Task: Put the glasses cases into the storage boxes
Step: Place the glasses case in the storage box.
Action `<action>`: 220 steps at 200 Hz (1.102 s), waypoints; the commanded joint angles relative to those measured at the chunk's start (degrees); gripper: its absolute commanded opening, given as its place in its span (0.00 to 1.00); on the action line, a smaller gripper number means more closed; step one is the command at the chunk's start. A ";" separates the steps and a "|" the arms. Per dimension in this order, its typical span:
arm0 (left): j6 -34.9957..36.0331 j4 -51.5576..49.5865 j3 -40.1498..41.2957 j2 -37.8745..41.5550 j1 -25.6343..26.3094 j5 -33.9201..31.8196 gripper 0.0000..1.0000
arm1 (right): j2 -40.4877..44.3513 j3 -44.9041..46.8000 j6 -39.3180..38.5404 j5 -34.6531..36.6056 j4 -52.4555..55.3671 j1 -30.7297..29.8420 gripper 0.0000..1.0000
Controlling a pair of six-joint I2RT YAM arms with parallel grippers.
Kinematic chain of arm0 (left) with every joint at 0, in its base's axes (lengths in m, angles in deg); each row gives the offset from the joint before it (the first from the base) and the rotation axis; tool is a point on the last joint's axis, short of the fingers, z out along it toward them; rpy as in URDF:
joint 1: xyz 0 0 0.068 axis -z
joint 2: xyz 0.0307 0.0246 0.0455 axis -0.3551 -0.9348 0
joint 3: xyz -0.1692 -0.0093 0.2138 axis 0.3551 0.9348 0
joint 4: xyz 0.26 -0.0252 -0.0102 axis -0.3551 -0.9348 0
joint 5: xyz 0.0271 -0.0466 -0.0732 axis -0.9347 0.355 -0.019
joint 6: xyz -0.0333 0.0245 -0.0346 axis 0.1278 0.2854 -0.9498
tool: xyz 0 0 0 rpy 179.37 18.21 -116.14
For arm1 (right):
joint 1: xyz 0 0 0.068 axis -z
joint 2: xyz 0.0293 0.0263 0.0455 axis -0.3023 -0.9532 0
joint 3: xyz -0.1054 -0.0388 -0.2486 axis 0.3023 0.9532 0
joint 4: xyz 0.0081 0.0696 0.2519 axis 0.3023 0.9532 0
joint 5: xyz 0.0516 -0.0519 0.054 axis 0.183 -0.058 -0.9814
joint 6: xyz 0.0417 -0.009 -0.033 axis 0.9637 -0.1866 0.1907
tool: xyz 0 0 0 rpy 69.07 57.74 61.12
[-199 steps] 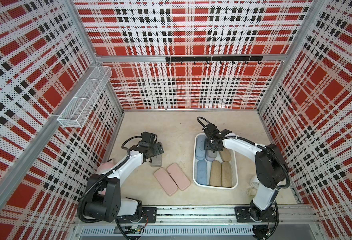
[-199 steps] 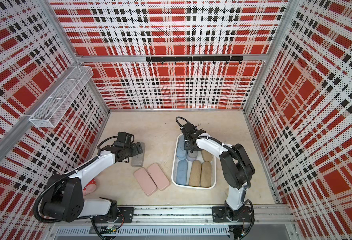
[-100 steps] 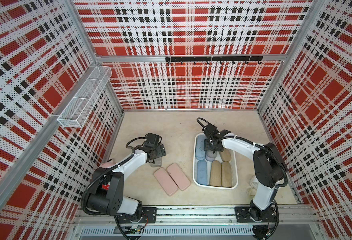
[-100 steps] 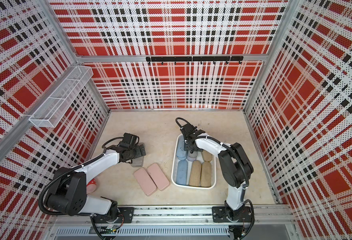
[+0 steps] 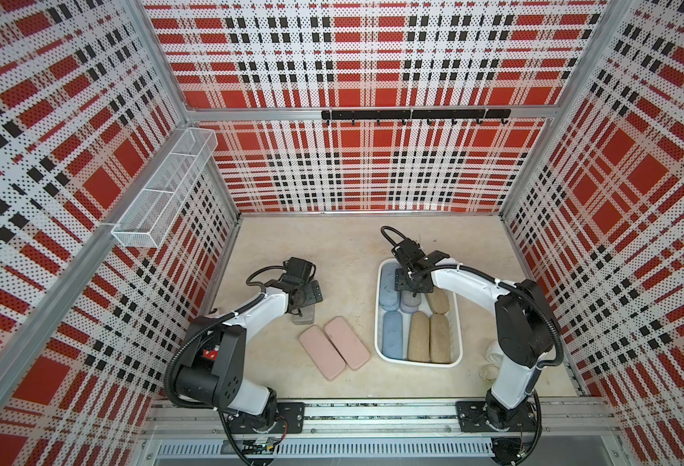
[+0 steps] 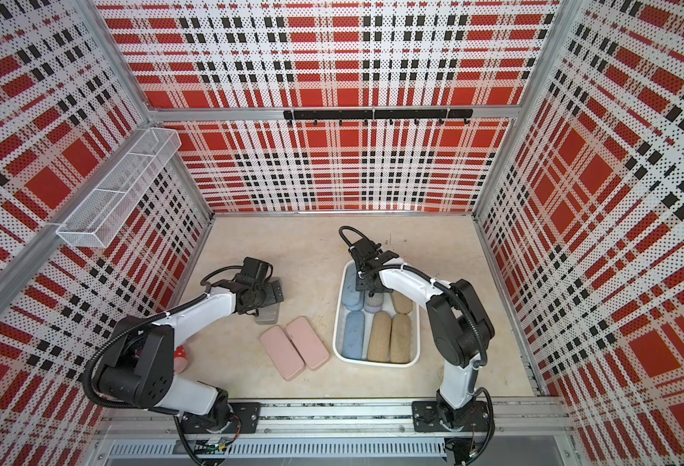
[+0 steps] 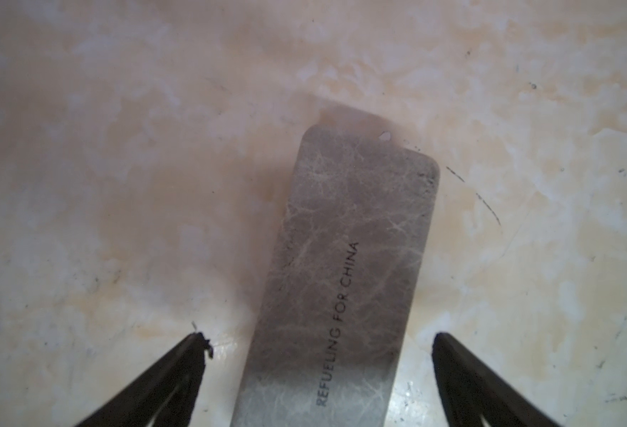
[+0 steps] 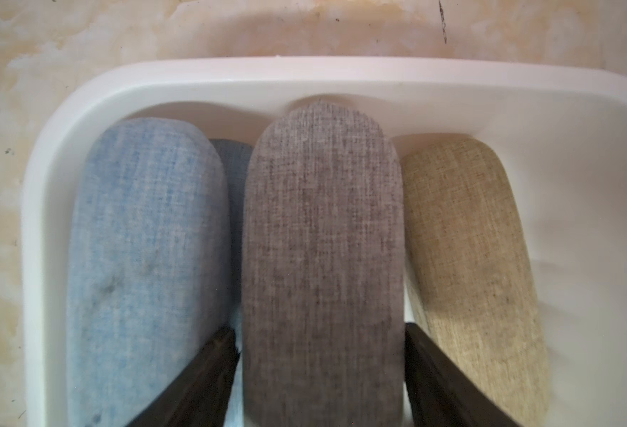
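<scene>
Beige mottled surface (image 5: 344, 250) enclosed by red plaid perforated walls (image 5: 372, 169). A white wire-mesh basket (image 5: 162, 193) hangs on one side wall and a black hook rail (image 5: 413, 115) on the back wall.

White tray (image 5: 417, 363), standing on the surface before the right arm, holds two rows of fabric glasses cases. The far row has a light blue case (image 8: 145, 258), a grey-brown case (image 8: 323, 258) and a tan case (image 8: 471, 258), with a darker blue sliver showing between the first two. The near row has a near blue case (image 5: 392, 335) and two near tan cases (image 5: 419, 337) side by side.

Right jaws reach down into the far row, set narrowly astride the grey-brown case, each fingertip (image 8: 223, 340) close against a long side. Whether they press it cannot be told.

Outside the tray, between it and the left arm, one pink flat case (image 5: 322, 352) lies touching a second pink flat case (image 5: 347, 337) along their long sides. Grey flat case (image 7: 345, 277), printed REFUELING FOR CHINA, lies flat on the surface near them.

Left jaws stand wide astride the grey flat case, both fingertips (image 7: 197, 344) clear of its edges.
</scene>
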 commanded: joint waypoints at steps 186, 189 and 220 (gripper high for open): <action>-3.75 3.29 -7.45 -14.46 0.45 -1.82 0.88 | 16.18 0.90 5.20 7.04 5.89 -5.35 0.74; -3.82 3.35 -7.41 -14.50 0.41 -1.56 0.87 | 16.71 1.19 5.44 7.14 6.04 -5.60 0.74; -4.04 3.57 -7.01 -13.38 0.32 -0.74 0.83 | 22.27 4.32 8.75 8.13 7.41 -6.57 0.74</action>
